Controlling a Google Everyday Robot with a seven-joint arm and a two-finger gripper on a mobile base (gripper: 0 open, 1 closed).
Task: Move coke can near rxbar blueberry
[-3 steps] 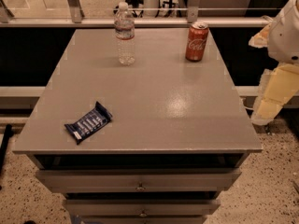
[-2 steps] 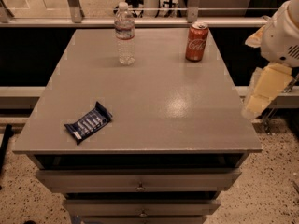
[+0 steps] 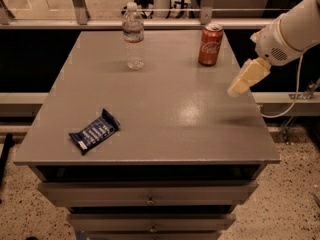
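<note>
The red coke can [image 3: 210,45] stands upright at the far right of the grey table [image 3: 170,114]. The rxbar blueberry [image 3: 94,132], a dark blue flat wrapper, lies near the front left corner, far from the can. My gripper [image 3: 236,88] hangs on the white arm [image 3: 290,31] over the table's right edge. It is to the right of the can and nearer the front, above the surface and apart from the can. It holds nothing that I can see.
A clear plastic water bottle [image 3: 133,36] stands at the far middle-left of the table. A glass railing [image 3: 165,4] runs behind the table. Drawers [image 3: 150,199] sit under the tabletop. A cable [image 3: 295,94] hangs at the right.
The arm has swung left and down, bringing the gripper from beside the table's right edge to over it, closer to the can. The can, bar and bottle have not moved.
</note>
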